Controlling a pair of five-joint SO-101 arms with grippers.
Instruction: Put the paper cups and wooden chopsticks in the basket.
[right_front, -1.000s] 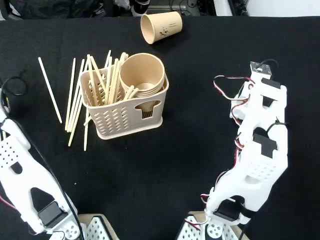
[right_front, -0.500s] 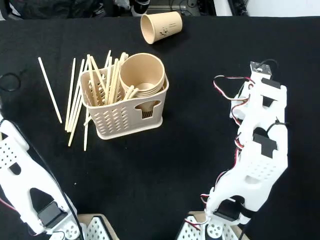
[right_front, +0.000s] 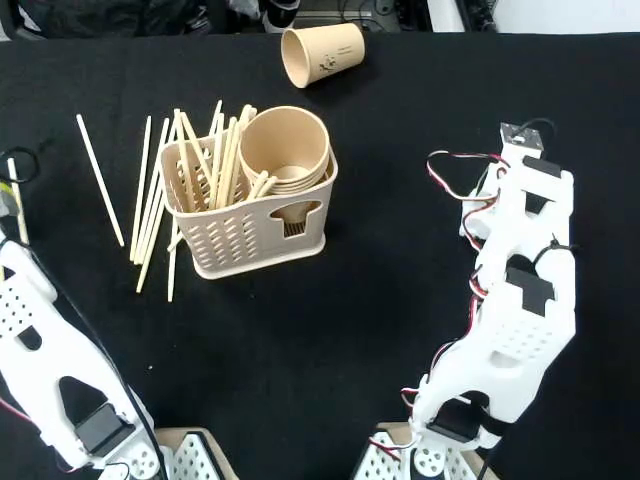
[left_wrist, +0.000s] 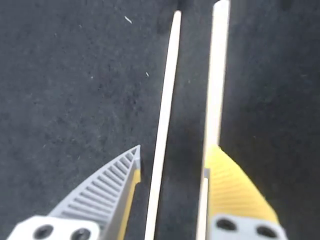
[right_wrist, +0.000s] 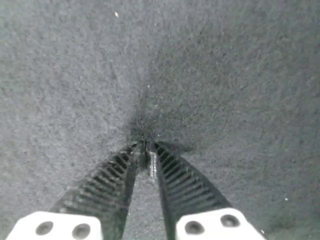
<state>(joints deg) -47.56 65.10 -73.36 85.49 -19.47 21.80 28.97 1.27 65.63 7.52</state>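
Presently counted one basket, left of centre on the desk. Counted one loose paper cup, on its side at 1 o'clock from the basket by the far edge, mouth toward 9 o'clock. Found a nested cup stack upright in the basket's 3 o'clock half; number inside not readable. Tallied roughly ten basket chopsticks leaning in the 9 o'clock half. Tallied about seven loose chopsticks flat on the desk at 9 o'clock from the basket, one lying apart; overlap prevents exact counts.

Logged left tool at the desk's 9 o'clock edge, jaws partly open. Saw a thin chopstick in the gap, apart from both fingers. Saw a second chopstick running along the yellow finger; cannot tell whether touching.

Logged right tool clenched, tips together against the cloth; right arm folded at 4 o'clock from the basket.

Noted black cloth over the whole desk. Noted dark gear beyond the 12 o'clock edge, not identifiable.
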